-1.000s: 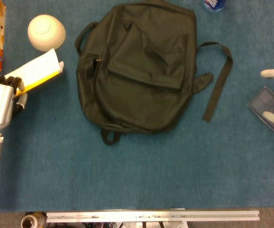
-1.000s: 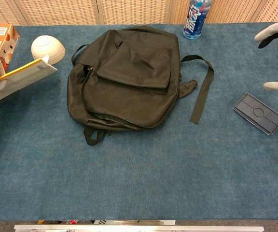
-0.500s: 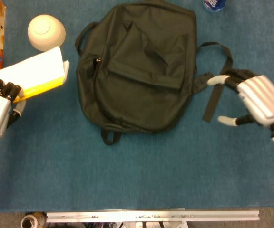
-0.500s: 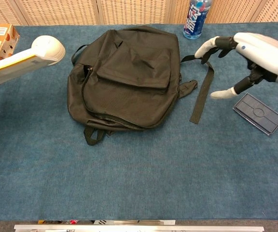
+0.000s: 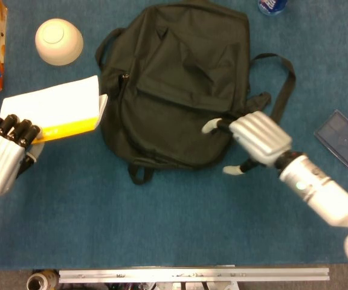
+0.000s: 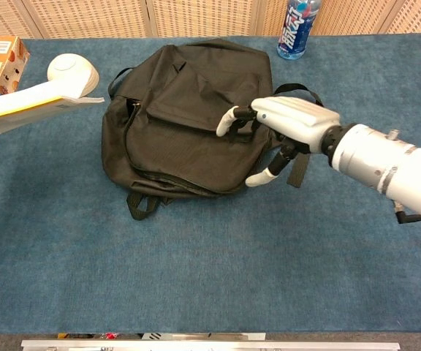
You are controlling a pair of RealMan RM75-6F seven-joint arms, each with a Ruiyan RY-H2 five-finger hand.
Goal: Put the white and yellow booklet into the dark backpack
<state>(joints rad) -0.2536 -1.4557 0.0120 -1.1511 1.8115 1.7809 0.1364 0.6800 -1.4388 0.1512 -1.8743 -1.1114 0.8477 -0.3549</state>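
On the blue table (image 5: 180, 217) the dark backpack (image 5: 174, 84) lies flat, zipper side facing the robot's left. Left hand (image 5: 2, 160) grips the white and yellow booklet (image 5: 56, 109) by its near end; booklet is lifted off the table, far edge just beside the backpack's left side. Right hand (image 6: 280, 124) is over the backpack's right edge, fingers spread and curved, holding nothing; whether the fingertips (image 5: 209, 127) touch the fabric cannot be told. White bowl (image 5: 58, 41) sits beyond the booklet; grey lid (image 5: 343, 138) far right.
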